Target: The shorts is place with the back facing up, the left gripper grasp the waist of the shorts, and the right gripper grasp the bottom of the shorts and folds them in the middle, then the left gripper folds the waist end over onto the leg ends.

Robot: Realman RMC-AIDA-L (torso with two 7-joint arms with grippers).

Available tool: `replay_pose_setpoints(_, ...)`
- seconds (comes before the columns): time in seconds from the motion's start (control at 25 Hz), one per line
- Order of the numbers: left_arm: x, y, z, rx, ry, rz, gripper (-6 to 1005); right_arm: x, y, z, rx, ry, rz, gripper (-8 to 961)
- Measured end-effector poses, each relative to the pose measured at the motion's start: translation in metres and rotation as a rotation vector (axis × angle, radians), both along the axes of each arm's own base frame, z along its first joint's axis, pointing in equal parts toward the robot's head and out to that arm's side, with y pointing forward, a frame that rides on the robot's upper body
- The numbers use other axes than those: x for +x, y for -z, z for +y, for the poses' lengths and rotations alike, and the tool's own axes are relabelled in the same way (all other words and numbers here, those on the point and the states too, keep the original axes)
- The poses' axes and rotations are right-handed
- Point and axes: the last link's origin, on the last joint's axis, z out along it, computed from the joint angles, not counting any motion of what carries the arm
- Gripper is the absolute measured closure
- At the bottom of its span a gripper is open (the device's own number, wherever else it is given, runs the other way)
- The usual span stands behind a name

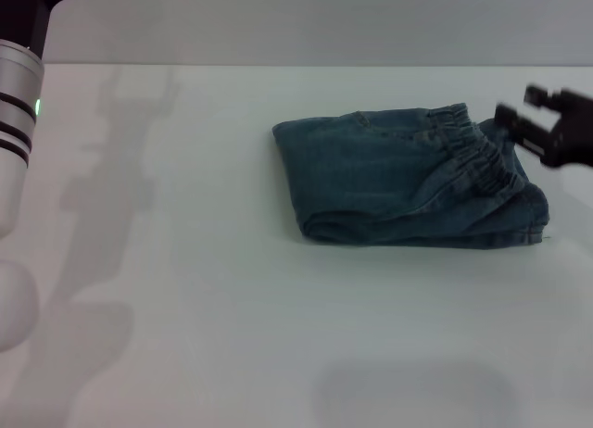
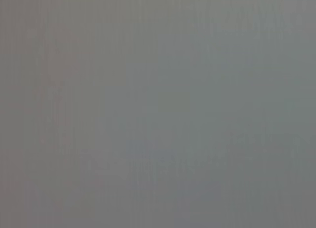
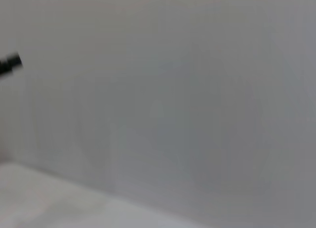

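Note:
In the head view the shorts (image 1: 389,182) lie folded on the white table (image 1: 185,308), right of centre. The waist of the shorts (image 1: 473,155), a ruffled band, rests on top at the right end. The bottom of the shorts (image 1: 530,226) peeks out beneath it at the near right corner. The right gripper (image 1: 521,108) hovers just right of the waistband, open, with nothing between its black fingers. The left arm (image 1: 18,122), with its green light, stands at the far left edge, far from the shorts; its gripper is out of frame. Neither wrist view shows the shorts.
A pale wall (image 1: 324,20) runs behind the table's far edge. The left wrist view is plain grey. In the right wrist view there is wall, a strip of table (image 3: 39,198) and a small black tip (image 3: 11,63) at the edge.

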Motion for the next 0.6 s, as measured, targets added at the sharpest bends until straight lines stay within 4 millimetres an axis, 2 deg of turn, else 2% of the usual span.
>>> replay_pose_setpoints(0.12,0.001,0.0,0.0,-0.001,0.002,0.0,157,-0.016,-0.003,0.009,0.024,-0.062,0.023,468)
replay_pose_setpoints(0.32,0.0,0.002,-0.002,-0.004,-0.001,-0.002,156,-0.047,0.006,0.024,0.019,-0.181,0.029,469)
replay_pose_setpoints(0.48,-0.006,0.003,-0.008,0.0,-0.012,-0.009,156,-0.064,0.007,0.026,0.13,-0.302,0.057,469)
replay_pose_setpoints(0.6,-0.011,0.003,-0.014,0.008,-0.018,-0.015,156,-0.067,0.001,0.022,0.259,-0.387,0.077,469)
